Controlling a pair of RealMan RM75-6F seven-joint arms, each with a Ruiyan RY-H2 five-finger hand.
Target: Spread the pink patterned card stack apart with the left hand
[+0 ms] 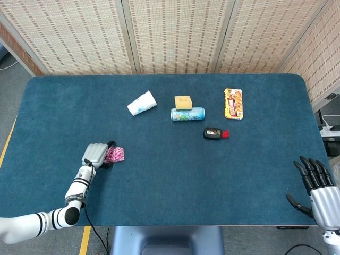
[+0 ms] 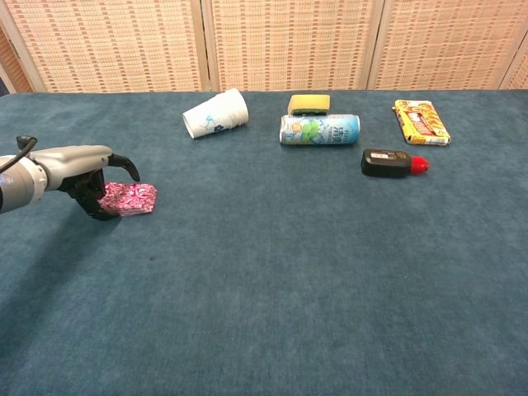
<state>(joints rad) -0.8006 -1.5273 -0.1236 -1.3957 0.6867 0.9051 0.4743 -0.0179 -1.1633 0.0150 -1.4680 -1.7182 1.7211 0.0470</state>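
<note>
The pink patterned card stack [image 1: 116, 154] lies flat on the blue table [image 1: 175, 175] at the left; in the chest view the card stack [image 2: 134, 198] shows slightly fanned. My left hand [image 1: 97, 154] sits at its left edge, thumb down at the near side and fingers arched over the far side of the cards without gripping them. The chest view shows the left hand [image 2: 87, 168] with its dark thumb [image 2: 101, 211] down at the stack's left side. My right hand [image 1: 317, 185] hangs open, fingers apart, off the table's front right corner.
Further back stand a tipped paper cup [image 2: 216, 113], a lying can [image 2: 319, 129] with a yellow sponge [image 2: 308, 104] behind it, a snack packet [image 2: 421, 121] and a small black bottle with a red cap [image 2: 393, 162]. Wicker screens close off the far side.
</note>
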